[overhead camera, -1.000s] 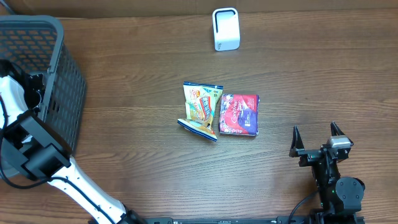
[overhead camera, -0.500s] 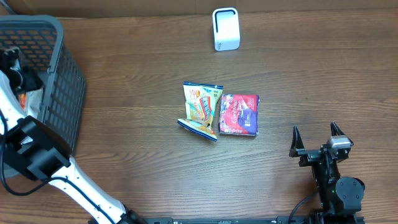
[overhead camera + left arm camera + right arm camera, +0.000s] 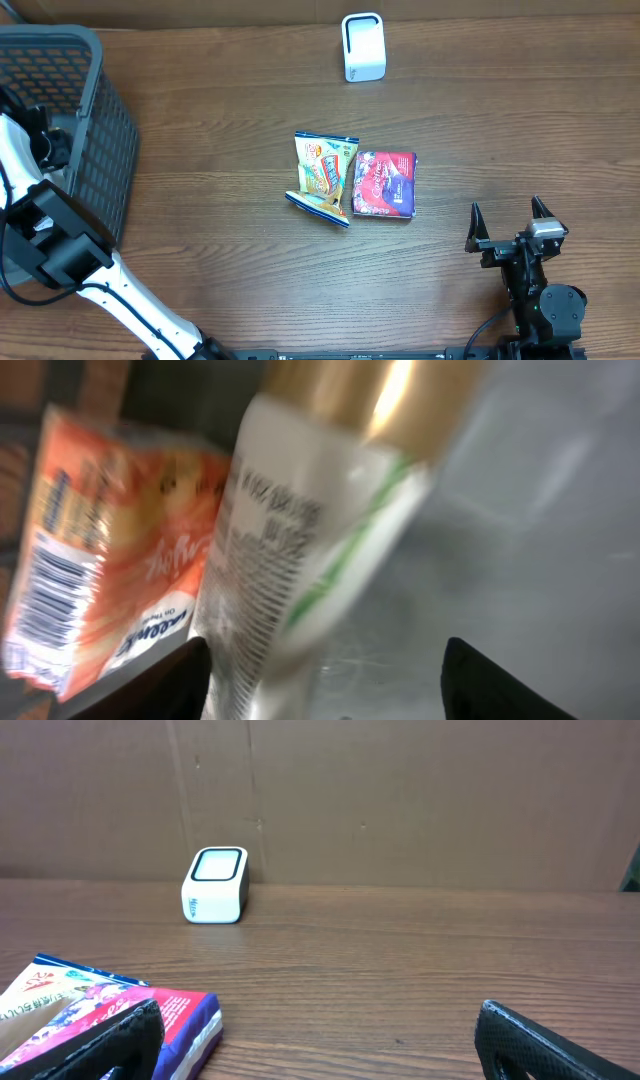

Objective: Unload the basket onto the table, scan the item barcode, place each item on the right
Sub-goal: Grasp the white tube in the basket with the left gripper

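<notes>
The left jaws hang spread inside the basket (image 3: 100, 130), gripping nothing, over an orange packet (image 3: 110, 560) and a white tube (image 3: 300, 530). The right jaws stand released and empty, well apart from the snack packets (image 3: 325, 175) lying mid tabletop (image 3: 200, 250).

brown wood worktop (image 3: 220, 120): white scanner (image 3: 362, 47) at far edge; yellow snack bag (image 3: 325, 170) touching red packet (image 3: 384, 184) mid-worktop; grey mesh basket (image 3: 100, 140) far left.
</notes>
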You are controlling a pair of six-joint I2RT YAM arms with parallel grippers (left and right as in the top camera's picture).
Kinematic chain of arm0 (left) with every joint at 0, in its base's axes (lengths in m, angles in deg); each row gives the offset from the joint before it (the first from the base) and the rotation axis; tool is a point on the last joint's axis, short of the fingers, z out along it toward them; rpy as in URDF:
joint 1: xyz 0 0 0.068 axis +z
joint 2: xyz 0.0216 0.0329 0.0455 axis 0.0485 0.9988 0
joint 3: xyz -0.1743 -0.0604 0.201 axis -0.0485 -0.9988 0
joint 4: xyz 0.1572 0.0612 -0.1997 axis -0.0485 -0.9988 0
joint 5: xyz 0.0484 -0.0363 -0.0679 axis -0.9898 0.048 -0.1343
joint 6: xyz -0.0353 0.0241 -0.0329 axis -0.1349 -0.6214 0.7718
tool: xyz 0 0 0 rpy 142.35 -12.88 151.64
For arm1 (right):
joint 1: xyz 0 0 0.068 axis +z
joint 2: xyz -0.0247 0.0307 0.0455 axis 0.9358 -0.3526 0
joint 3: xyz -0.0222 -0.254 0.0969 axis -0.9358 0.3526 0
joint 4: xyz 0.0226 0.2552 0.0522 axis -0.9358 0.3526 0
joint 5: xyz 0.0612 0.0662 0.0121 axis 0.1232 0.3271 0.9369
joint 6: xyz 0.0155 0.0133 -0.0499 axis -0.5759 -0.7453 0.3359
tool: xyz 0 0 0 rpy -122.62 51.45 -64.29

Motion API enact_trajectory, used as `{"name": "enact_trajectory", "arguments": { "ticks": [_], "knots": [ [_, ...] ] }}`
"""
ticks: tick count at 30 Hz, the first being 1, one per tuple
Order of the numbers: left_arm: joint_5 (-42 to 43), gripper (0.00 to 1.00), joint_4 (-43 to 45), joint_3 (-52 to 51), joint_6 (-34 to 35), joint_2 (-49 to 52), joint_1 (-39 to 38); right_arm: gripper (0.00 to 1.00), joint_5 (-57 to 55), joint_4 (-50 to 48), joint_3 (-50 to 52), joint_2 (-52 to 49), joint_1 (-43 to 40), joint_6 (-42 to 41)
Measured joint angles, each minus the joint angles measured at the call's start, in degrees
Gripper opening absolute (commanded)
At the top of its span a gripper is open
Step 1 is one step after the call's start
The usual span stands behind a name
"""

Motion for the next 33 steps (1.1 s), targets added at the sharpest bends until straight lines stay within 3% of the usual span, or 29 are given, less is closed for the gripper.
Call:
{"name": "enact_trajectory", "arguments": {
  "ticks": [9, 13, 16, 25, 33],
  "knots": [
    [-3.2, 0.64, 2.6, -2.1, 0.0, 0.0, 0.9, 1.00, 0.0, 0.0, 0.0, 0.0, 0.0, 0.0],
    [-3.6, 0.48, 2.8, -3.5, 0.7, 0.0, 1.4, 1.00, 0.0, 0.0, 0.0, 0.0, 0.0, 0.0],
    [-3.4, 0.47, 3.1, -5.2, 1.0, 0.0, 1.7, 1.00, 0.0, 0.0, 0.0, 0.0, 0.0, 0.0],
    [-3.8, 0.04, 2.7, -6.2, 5.2, -0.9, 1.7, 1.00, 0.0, 0.0, 0.0, 0.0, 0.0, 0.0],
    [0.0, 0.04, -7.1, 0.9, 13.2, 0.5, 1.9, 1.00, 0.0, 0.0, 0.0, 0.0, 0.0, 0.0]
  ]
}}
